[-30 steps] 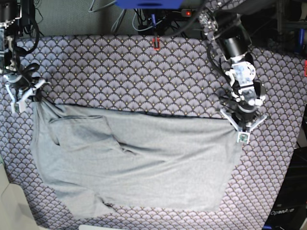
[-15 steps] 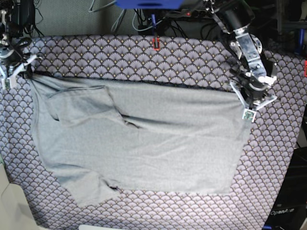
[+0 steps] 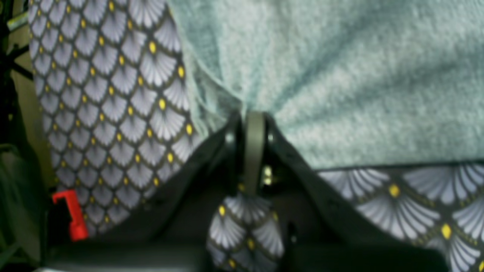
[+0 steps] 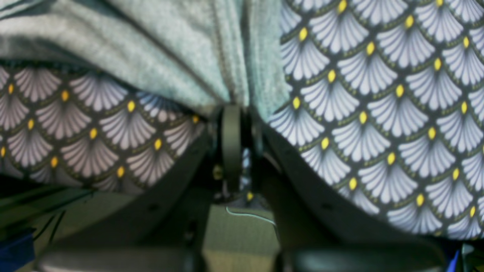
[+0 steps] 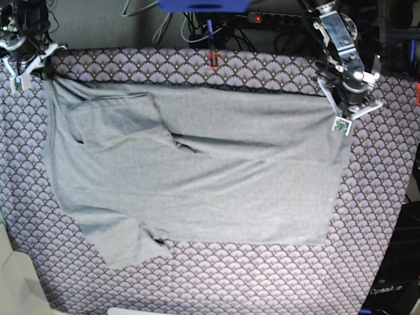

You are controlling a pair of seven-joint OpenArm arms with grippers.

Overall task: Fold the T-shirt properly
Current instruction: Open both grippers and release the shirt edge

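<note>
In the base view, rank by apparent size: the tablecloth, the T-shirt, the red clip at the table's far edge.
1. tablecloth
2. T-shirt
3. red clip, far smaller than both

Base looks straight down; wrist views close; all share tablecloth (image 5: 197, 69).

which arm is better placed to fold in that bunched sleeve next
Right, probably. The right gripper pinches the T-shirt corner beside the folded-over sleeve; the left gripper holds the opposite corner.
</note>
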